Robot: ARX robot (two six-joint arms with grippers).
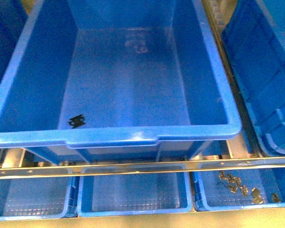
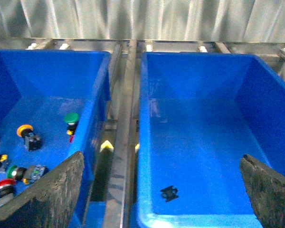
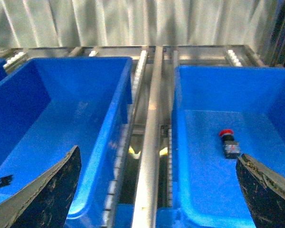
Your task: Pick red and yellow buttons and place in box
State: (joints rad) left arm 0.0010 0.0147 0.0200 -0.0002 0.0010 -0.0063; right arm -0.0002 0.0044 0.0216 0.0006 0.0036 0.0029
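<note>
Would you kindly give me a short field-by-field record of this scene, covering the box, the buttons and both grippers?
box: large central bin, no buttons inside
box floor: small black piece
bin in left wrist view: yellow button, red button, green button
bin in right wrist view: lone red button
left gripper: open, empty
right gripper: open, empty
shallow trays: rightmost holds small metal parts
</note>
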